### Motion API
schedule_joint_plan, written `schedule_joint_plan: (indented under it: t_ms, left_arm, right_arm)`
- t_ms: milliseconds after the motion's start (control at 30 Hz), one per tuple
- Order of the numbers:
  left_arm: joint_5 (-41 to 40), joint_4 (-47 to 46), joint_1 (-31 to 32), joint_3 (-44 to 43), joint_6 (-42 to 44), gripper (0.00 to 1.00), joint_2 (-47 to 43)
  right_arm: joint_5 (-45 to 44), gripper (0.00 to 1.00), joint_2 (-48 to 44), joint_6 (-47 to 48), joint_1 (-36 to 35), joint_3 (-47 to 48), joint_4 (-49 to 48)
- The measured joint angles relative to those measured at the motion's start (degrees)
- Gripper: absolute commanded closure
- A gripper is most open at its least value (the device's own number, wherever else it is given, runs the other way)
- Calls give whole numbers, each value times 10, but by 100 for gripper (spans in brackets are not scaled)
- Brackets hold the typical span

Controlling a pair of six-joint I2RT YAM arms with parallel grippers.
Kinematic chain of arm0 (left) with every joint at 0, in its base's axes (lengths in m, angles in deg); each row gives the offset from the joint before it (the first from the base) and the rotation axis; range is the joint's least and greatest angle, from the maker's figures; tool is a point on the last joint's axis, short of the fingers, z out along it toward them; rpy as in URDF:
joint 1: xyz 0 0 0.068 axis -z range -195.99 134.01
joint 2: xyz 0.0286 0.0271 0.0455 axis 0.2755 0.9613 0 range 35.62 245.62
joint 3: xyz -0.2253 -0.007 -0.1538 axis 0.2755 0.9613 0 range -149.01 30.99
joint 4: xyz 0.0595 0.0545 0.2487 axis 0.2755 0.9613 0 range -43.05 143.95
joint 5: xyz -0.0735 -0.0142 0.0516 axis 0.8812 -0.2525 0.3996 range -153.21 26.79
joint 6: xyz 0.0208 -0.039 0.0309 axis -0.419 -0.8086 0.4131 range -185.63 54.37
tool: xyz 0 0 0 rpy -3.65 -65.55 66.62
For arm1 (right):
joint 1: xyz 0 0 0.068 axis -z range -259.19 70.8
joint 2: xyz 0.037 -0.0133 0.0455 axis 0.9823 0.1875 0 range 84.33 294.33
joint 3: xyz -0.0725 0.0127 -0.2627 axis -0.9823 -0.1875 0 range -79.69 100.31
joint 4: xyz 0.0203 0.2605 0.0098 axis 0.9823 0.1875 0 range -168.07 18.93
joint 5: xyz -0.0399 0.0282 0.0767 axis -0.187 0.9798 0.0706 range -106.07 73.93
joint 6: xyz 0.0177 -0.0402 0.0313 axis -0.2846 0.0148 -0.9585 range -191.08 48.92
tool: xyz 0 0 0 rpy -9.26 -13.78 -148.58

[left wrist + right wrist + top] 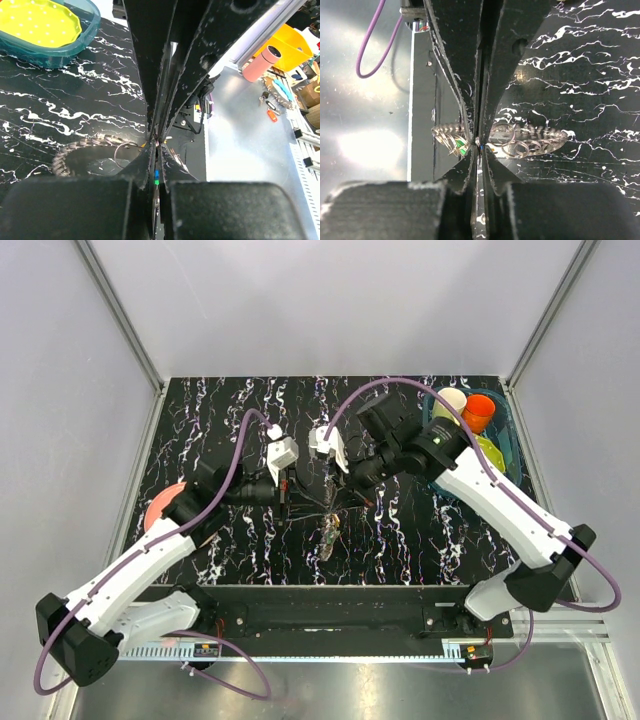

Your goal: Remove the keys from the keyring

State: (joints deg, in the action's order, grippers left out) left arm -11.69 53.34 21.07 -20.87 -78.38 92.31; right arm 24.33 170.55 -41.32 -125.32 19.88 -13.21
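The keyring (537, 135) is at the middle of the bench (420, 530), between the two arms. In the right wrist view it is seen edge-on. Its long axis runs straight across the fingers, with the toothed rim sticking out on both sides and farther on the right. The right end effector (479, 141) is clenched on this rim. Small wire loops (520, 148) hang along the rim, and a green scrap of the keys (463, 147) shows just left of the fingertips.

In the left wrist view the keyring (67, 156) lies left of the fingers with its hole facing sideways. The left end effector (157, 142) is clenched too, right beside a wire loop (122, 150), but what it pinches is hidden. Blue and green key heads (156, 177) show in the slit between its fingers.
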Motion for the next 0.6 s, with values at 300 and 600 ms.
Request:
schedule_joint_plan:
  t_ms: [300, 600]
  left_arm:
    - [-57, -50, 1, 64, -11, 100, -66]
    - [-114, -225, 1, 159, -35, 100, -126]
  right_arm:
    - [-10, 64, -124, -155, -1, -164, -226]
    - [-80, 56, -274, -358, -1, -362, -506]
